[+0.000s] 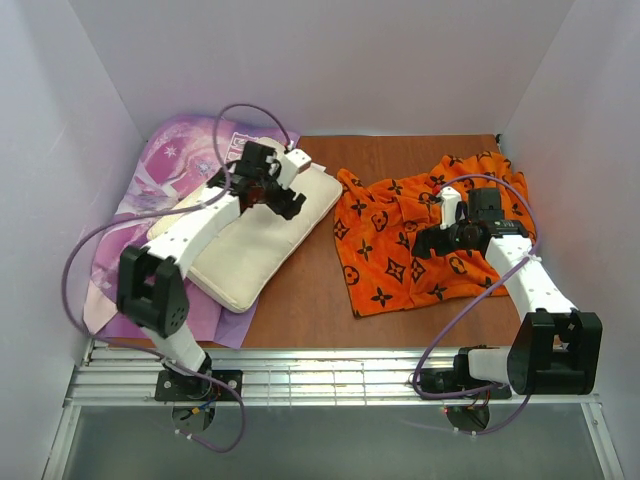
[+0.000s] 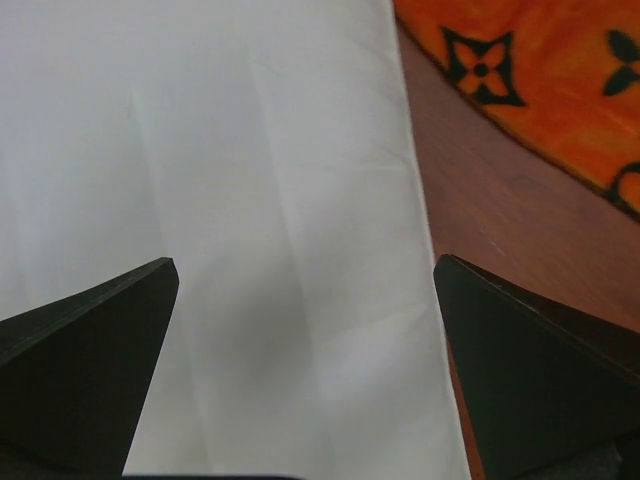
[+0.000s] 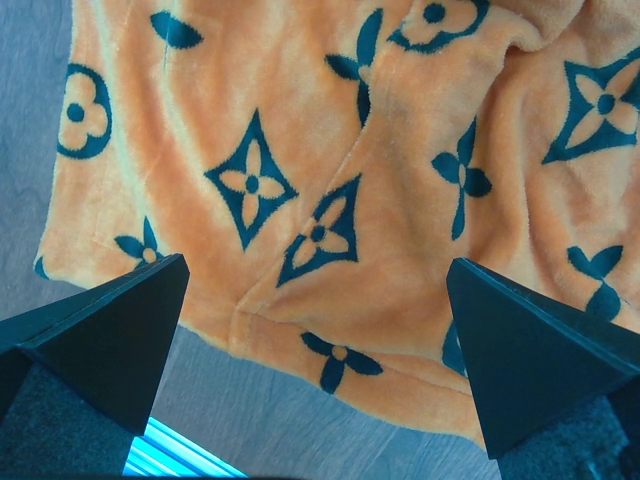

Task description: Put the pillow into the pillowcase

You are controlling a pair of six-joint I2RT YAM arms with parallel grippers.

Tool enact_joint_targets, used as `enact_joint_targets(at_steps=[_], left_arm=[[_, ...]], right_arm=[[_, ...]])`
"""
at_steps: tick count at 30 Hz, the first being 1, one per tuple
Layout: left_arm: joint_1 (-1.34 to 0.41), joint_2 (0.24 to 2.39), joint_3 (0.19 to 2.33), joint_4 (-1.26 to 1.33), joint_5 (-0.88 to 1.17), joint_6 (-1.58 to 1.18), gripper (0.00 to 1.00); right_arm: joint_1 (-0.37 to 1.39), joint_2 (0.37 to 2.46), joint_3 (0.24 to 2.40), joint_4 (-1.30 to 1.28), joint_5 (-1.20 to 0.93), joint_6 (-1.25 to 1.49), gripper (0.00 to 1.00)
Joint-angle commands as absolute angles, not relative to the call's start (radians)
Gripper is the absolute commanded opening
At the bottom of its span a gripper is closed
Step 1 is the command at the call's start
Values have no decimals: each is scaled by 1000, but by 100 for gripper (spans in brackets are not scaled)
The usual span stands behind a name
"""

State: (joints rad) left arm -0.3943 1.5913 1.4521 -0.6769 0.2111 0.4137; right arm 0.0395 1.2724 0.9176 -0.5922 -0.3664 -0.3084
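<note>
The cream-white pillow (image 1: 262,243) lies slanted at the left on a purple cloth. My left gripper (image 1: 288,205) hovers over its far right end. In the left wrist view it (image 2: 305,265) is open, the pillow (image 2: 220,200) spreads below the wide-apart jaws and touches neither, and its right edge runs just inside the right finger (image 2: 530,350). The orange pillowcase (image 1: 395,245) with black motifs lies crumpled at the right. My right gripper (image 1: 428,242) hangs open above it. In the right wrist view it (image 3: 318,265) holds nothing, and the pillowcase (image 3: 330,180) shows its hemmed edge below.
A purple printed cloth (image 1: 150,200) lies under the pillow against the left wall. Bare brown table (image 1: 310,290) separates pillow and pillowcase. White walls close in the left, back and right. A metal rail (image 1: 330,380) runs along the near edge.
</note>
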Motion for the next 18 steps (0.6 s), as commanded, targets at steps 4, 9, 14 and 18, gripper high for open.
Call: enact_joint_targets(at_steps=[4, 9, 14, 18], left_arm=[[-414, 1886, 1497, -503, -218, 287, 98], [-416, 2089, 1501, -529, -345, 357, 98], [-407, 2120, 1411, -558, -275, 377, 36], [-402, 2094, 1420, -656, -167, 396, 0]], right_arm=[[43, 1284, 896, -563, -357, -296, 99], [41, 1296, 894, -563, -344, -302, 99], [41, 1287, 879, -558, -347, -316, 99], [41, 1284, 870, -555, -365, -314, 99]])
